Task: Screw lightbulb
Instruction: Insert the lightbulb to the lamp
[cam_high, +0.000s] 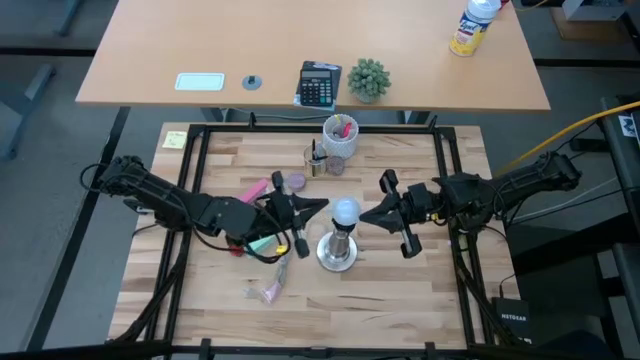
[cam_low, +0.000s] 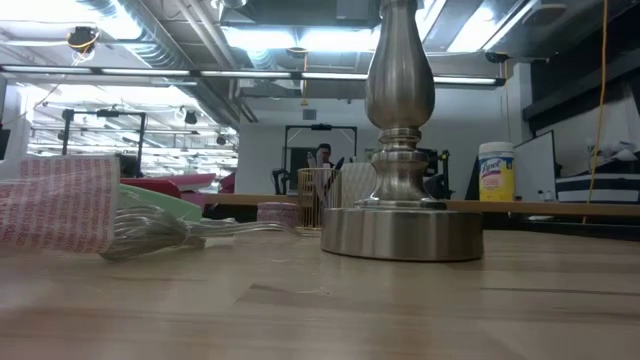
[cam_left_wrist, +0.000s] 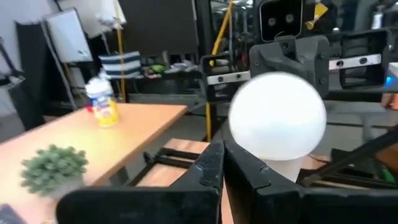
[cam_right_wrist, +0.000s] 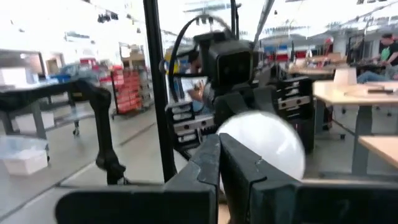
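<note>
The frosted-white lightbulb sits upright in the top of the silvery socket stand, whose round base rests on the table near its middle; the stand also shows in the low view. My left gripper is shut, lies level and points at the bulb's left side. My right gripper is shut, lies level and points at the bulb's right side. The bulb's screw base is hidden in the socket. My left gripper's shut fingertips stand at the bulb's left side; I cannot tell whether they touch it. My right gripper's shut fingertips stand at the bulb's right side; I cannot tell whether they touch it.
A white cup of pens and a small jar stand behind the stand. Pink and green bits lie under the left arm, and a pink-striped wrapper lies near the front. A calculator and a plant sit on the far desk.
</note>
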